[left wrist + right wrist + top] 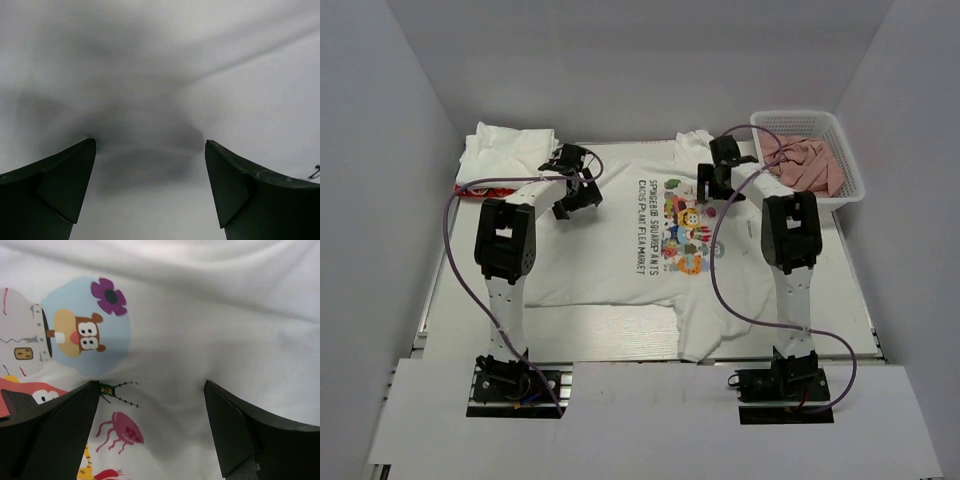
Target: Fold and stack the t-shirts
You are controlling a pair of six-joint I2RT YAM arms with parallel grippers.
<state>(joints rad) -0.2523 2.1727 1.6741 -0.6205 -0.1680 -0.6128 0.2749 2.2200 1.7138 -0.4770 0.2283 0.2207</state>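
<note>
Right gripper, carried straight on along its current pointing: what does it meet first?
The right gripper, jaws open, points at the white cotton t-shirt with the colourful cartoon print; it would likely meet plain fabric beside the print first.

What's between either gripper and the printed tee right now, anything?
Nothing visible. The left gripper and right gripper hang open right above the spread printed t-shirt, with only its fabric below them in both wrist views. The white shirt pile sits off to the far left, the basket of pink cloths to the far right.
</note>
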